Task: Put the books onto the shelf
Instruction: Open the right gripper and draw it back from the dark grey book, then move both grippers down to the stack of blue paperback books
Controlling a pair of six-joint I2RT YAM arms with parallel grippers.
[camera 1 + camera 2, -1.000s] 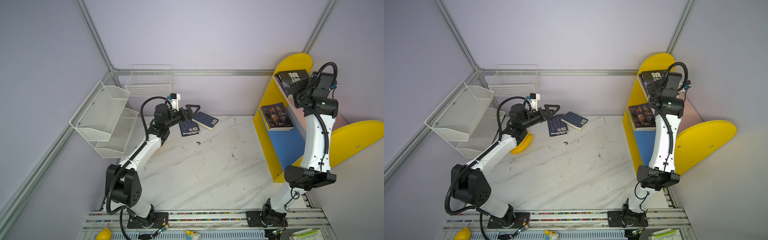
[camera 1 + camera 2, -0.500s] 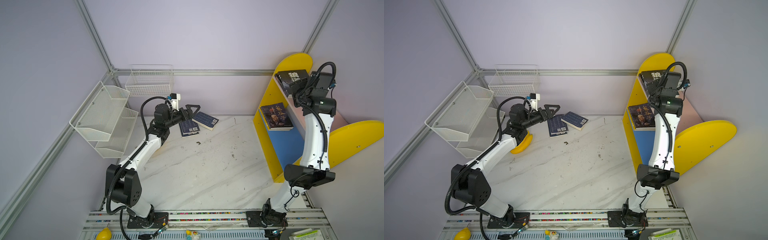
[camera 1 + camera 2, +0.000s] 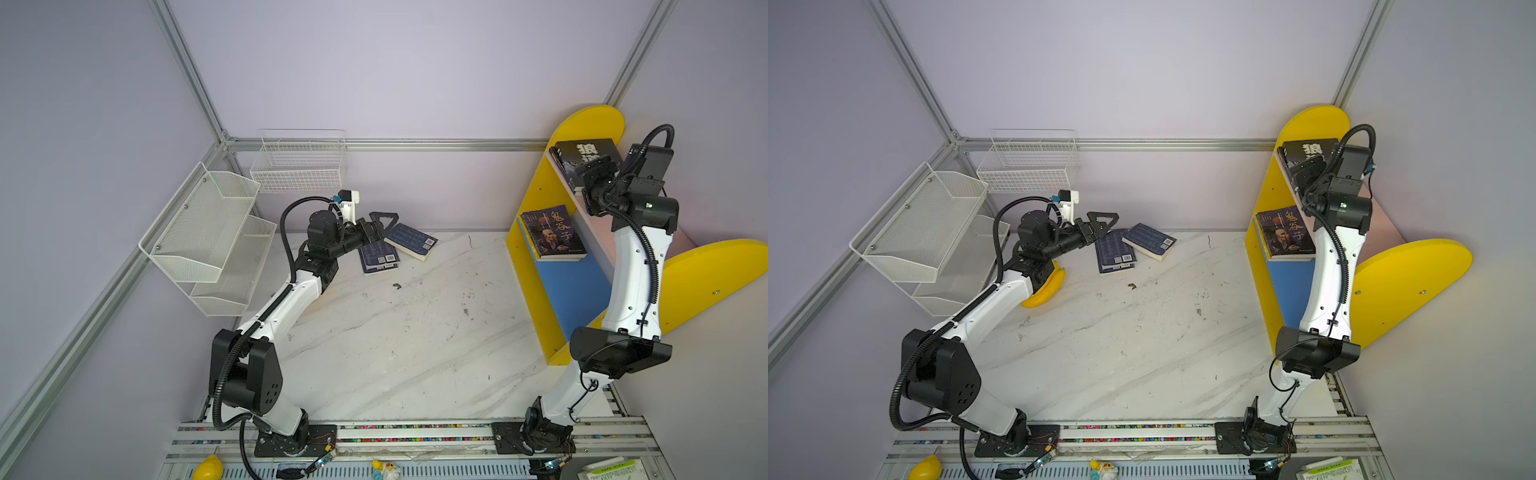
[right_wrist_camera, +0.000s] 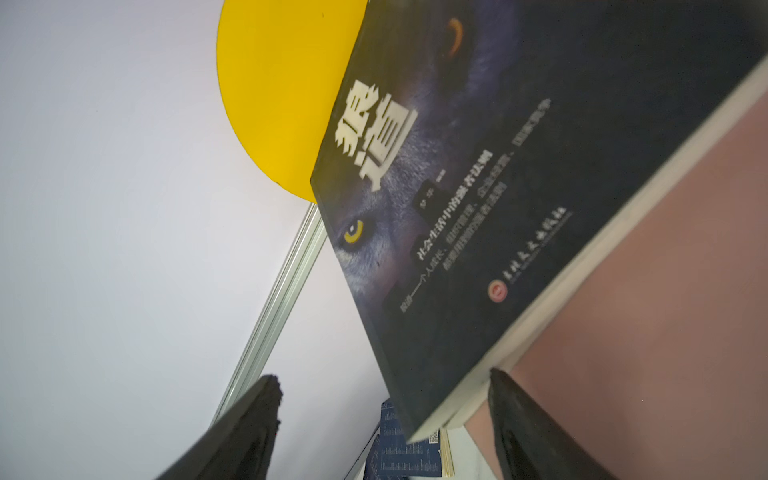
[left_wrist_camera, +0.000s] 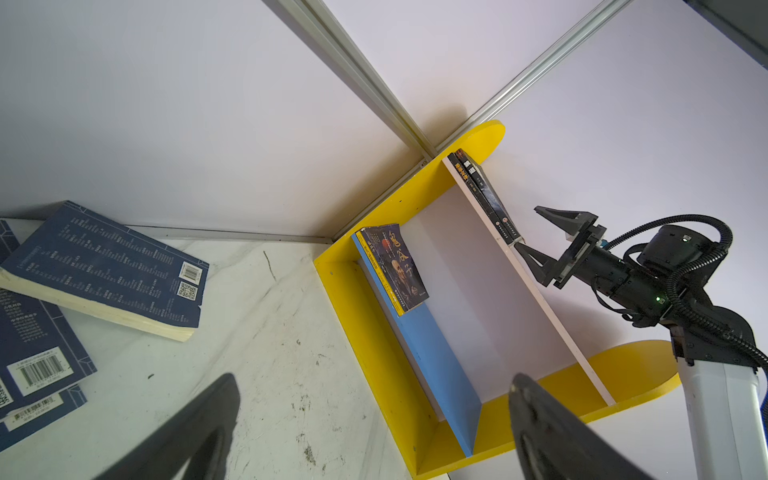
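Navy books (image 3: 409, 241), 3, lie on the table (image 3: 415, 353) before the left gripper (image 3: 382, 227), spread for pickup; right gripper (image 5: 528, 226), also spread, flanks the black book (image 4: 457, 208) flat on the shelf (image 3: 536, 291).

Navy books (image 3: 1115, 251) near left pincer (image 3: 1106, 226)

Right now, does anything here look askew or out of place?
Yes: on the table, one navy book lies tilted, propped on another navy book rather than flat. A yellow banana also lies beneath the left arm.
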